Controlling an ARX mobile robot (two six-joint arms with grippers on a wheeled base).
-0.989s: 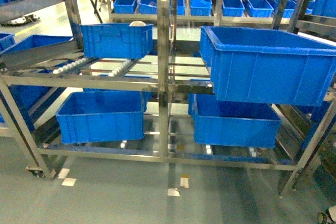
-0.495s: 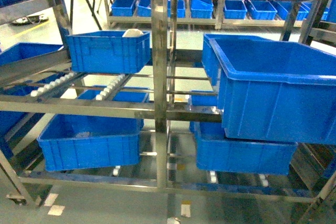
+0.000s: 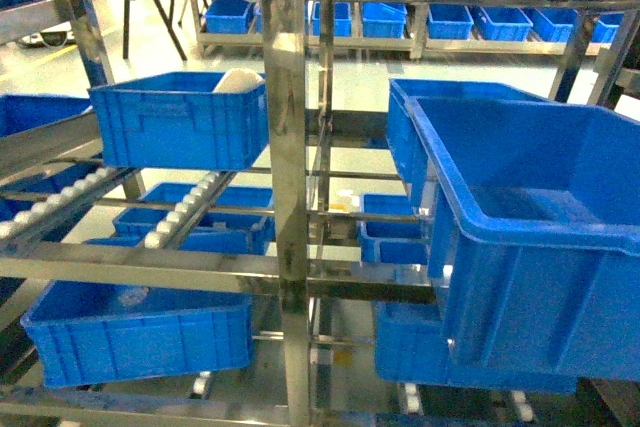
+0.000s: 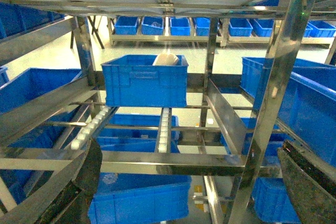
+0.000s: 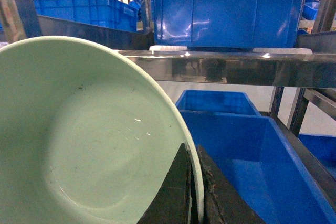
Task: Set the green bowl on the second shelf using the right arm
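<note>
The right gripper (image 5: 193,195) is closed on the rim of the green bowl (image 5: 89,140) — one dark finger lies inside the wall and the other outside, with the thin rim pinched between them. The bowl fills the left part of the right wrist view, its glossy inside turned toward the camera, and it is held tilted on its edge. Just beyond the gripper a steel shelf rail (image 5: 226,67) runs across; below this rail, ahead and to the right of the fingers, an open blue crate (image 5: 252,150) shows its bare floor. Above the rail another blue crate (image 5: 226,17) stands on the shelf. In the left wrist view, two dark fingers (image 4: 84,182) of the left gripper stand at the bottom corners, far apart, with nothing between them — it is open. Straight ahead of it, on roller tracks (image 4: 164,129) of the steel rack (image 4: 273,87), sits a smaller blue crate (image 4: 144,80) with a pale rounded object (image 4: 166,59) showing above its rim; what this object is I cannot tell. In the head view neither gripper appears.
</note>
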